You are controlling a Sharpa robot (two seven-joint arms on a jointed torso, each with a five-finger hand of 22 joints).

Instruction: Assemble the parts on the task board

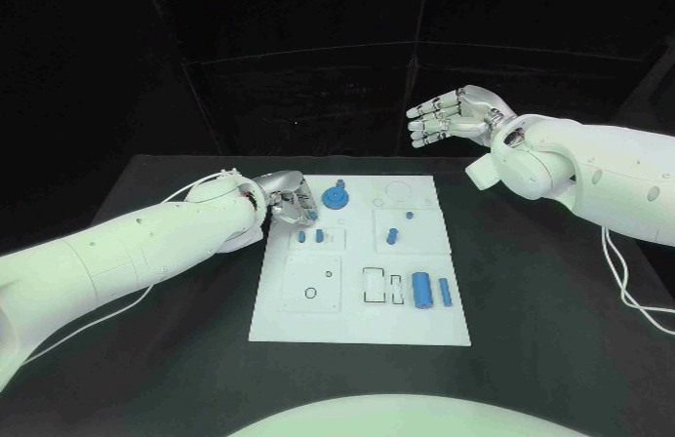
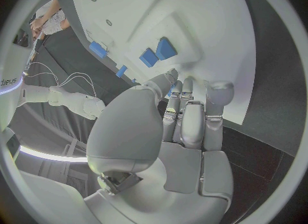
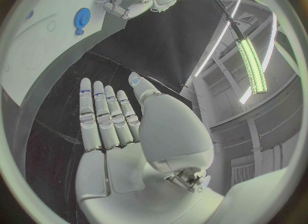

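My left hand (image 1: 289, 203) sits at the task board's (image 1: 359, 322) far-left corner, fingers curled just above two small blue parts (image 2: 157, 52), seemingly gripping nothing. I'd lower slowly and pinch one squarely. My right hand (image 1: 453, 115) hovers spread, empty, well off the bench.

black table (image 1: 169, 359), dark backdrop (image 1: 282, 47)
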